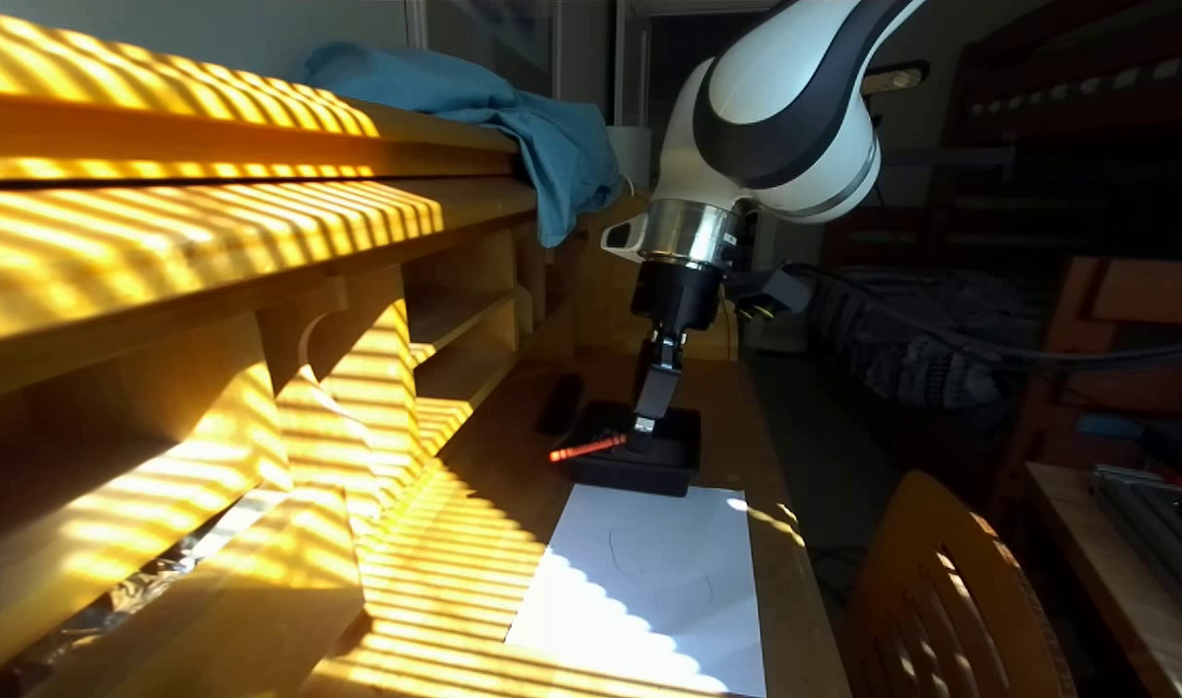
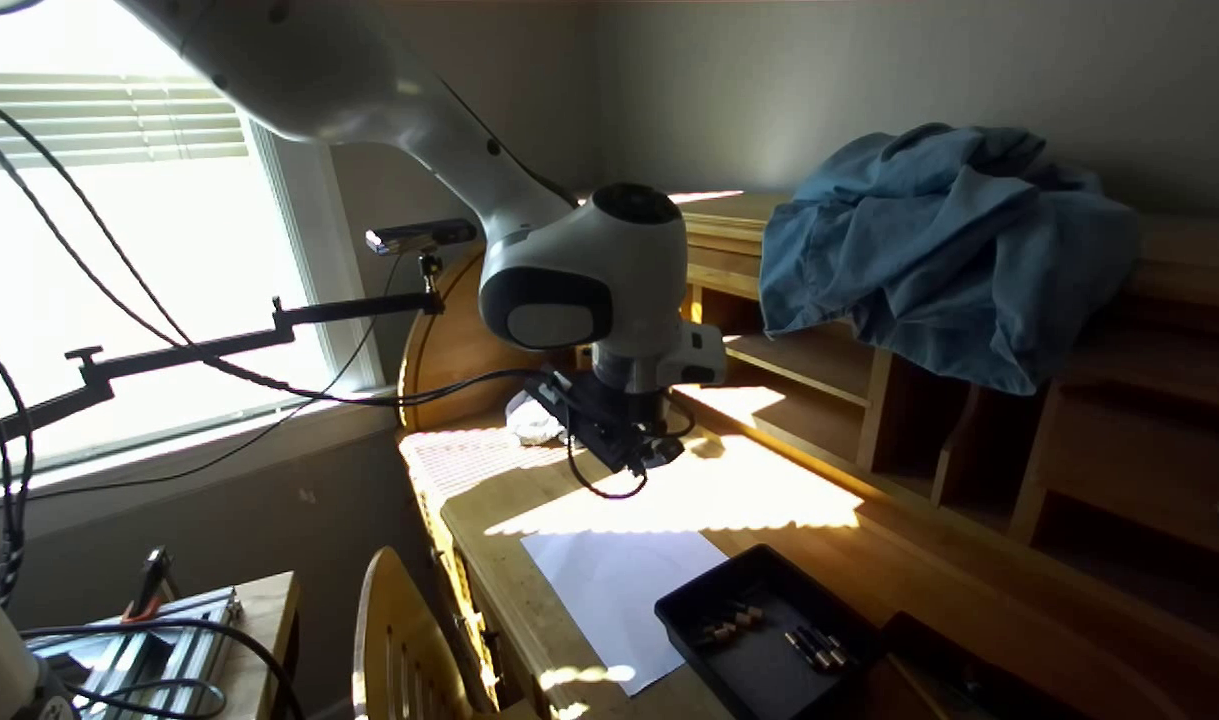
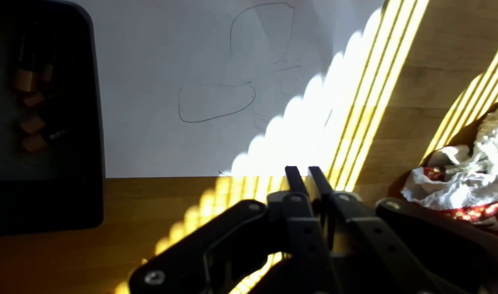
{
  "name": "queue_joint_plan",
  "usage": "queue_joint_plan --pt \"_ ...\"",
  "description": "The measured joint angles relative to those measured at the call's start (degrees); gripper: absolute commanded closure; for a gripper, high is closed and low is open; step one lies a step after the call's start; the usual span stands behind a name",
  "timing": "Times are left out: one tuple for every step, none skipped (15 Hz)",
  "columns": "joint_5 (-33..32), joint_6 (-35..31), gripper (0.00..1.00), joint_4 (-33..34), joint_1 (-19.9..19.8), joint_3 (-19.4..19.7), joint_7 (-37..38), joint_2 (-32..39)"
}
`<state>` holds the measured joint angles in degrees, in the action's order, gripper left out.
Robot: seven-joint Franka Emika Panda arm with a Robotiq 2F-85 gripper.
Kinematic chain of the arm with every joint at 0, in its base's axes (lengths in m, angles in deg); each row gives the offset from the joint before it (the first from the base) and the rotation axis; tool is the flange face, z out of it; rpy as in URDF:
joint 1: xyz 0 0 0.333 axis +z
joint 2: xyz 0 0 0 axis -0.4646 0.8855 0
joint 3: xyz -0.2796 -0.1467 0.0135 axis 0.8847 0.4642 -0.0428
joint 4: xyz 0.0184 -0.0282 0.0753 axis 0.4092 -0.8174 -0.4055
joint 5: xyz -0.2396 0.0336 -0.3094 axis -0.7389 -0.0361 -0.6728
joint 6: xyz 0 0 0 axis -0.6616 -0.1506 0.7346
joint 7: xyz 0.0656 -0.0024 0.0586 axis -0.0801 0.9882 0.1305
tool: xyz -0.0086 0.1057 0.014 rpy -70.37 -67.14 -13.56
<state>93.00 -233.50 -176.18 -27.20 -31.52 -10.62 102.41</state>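
Note:
My gripper [image 1: 639, 438] points down, its fingers shut except for a narrow gap. From the fingertips a thin red-orange stick [image 1: 587, 449] juts toward the shelves, lit in bands, and seems held. In the wrist view my gripper [image 3: 302, 168] appears over the lower edge of a white paper [image 3: 142, 61], and the fingers hide most of the stick. Faint dark curved lines [image 3: 216, 119] mark the sheet. Beside the paper lies a black tray [image 3: 97, 134] with several copper-ended black batteries [image 3: 26, 79]. In an exterior view the fingertips are hidden behind the wrist hardware [image 2: 609, 430].
Wooden shelves [image 2: 799, 360] line the desk's back, with a blue cloth [image 2: 929, 240] draped over them. A crumpled white-and-red package [image 3: 473, 175] lies on the desk. At the front edge stands a wooden chair [image 1: 940, 582]. Cables [image 2: 449, 390] trail from the wrist.

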Motion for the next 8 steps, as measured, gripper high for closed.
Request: queue_joint_plan --pt "-0.07 0.02 0.92 0.0 -0.01 -0.01 0.0 0.0" --pt "-0.1 0.03 0.92 0.0 -0.03 -0.02 0.0 -0.02" --pt "-0.13 0.05 0.98 0.0 -0.04 -0.03 0.0 -0.03" --pt "-0.14 0.06 0.98 0.0 -0.06 -0.04 0.0 -0.03" --pt "-0.14 0.05 0.98 0.0 -0.1 -0.11 0.0 -0.03" --pt "-0.14 0.05 0.98 0.01 -0.15 -0.24 0.0 0.03" --pt "-0.14 0.04 0.98 0.01 -0.17 -0.44 0.08 0.16" --pt "-0.13 0.04 0.98 0.01 -0.17 -0.7 0.25 0.37"
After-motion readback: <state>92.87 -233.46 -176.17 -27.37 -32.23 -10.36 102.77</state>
